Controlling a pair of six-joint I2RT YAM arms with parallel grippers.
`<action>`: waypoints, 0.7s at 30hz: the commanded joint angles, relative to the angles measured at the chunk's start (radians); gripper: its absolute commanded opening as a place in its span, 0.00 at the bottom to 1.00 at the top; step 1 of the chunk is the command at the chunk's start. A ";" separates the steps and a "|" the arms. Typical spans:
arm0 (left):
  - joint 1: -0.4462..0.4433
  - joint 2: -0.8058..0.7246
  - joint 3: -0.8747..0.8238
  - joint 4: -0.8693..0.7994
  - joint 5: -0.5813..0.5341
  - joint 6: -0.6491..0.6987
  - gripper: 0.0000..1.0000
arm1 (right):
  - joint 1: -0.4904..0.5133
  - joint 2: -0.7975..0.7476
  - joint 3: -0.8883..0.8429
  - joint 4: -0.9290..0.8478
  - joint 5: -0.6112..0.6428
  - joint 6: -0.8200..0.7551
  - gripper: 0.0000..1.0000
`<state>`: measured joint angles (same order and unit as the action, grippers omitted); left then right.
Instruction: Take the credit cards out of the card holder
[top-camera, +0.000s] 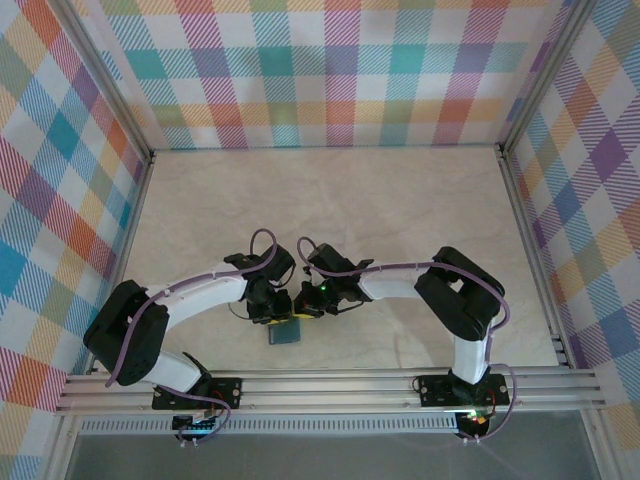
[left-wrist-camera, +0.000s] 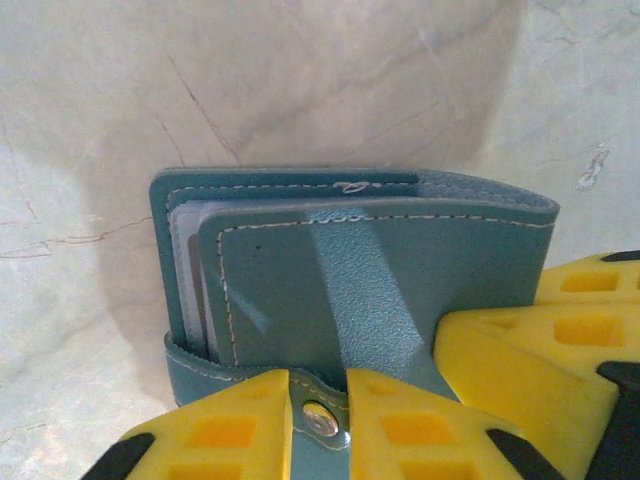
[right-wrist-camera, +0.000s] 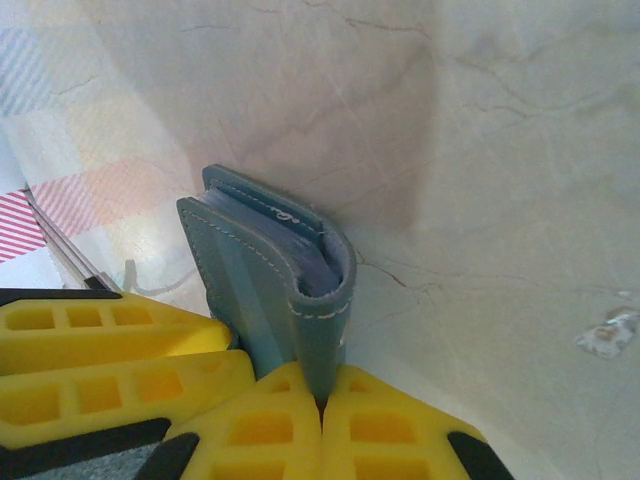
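Left arm: reaches in from the near-left corner of the table (top-camera: 400, 210) toward the middle of the near edge.

Left gripper (top-camera: 268, 308): sits at the left side of the holder (top-camera: 285, 333). In the left wrist view its two yellow fingers (left-wrist-camera: 230, 435) stand close together, with the strap (left-wrist-camera: 320, 415) and its metal snap in the narrow gap between them. Whether they actually pinch the strap cannot be told.

Holder: located by the near edge of the table, close to its middle, between the two grippers. It is folded, teal face toward the left wrist camera (left-wrist-camera: 340, 290).

Cards (left-wrist-camera: 186, 270): seated inside the holder. Only pale edges show, at its open left end. The right wrist view shows the same pale edges (right-wrist-camera: 322, 268) inside the curved fold of the holder (right-wrist-camera: 250, 270).

Right gripper (top-camera: 310, 303): sits at the right side of the holder. Its fingers are pressed together (right-wrist-camera: 322, 388), pinching a thin edge of the holder at the tips.

Right arm: reaches in from the near-right corner.
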<state>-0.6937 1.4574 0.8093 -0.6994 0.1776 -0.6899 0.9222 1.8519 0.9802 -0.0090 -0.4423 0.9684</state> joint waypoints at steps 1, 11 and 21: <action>-0.017 -0.013 -0.004 -0.101 -0.057 0.012 0.15 | -0.023 -0.059 -0.011 -0.047 0.026 -0.011 0.01; -0.018 -0.084 0.012 -0.126 -0.091 -0.005 0.07 | -0.056 -0.098 -0.002 -0.221 0.099 -0.087 0.01; -0.017 -0.045 -0.039 0.030 0.042 -0.032 0.07 | -0.093 -0.098 0.063 -0.462 0.199 -0.195 0.10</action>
<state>-0.7055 1.3865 0.8009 -0.7048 0.1570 -0.6975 0.8379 1.7584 1.0008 -0.3172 -0.3382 0.8276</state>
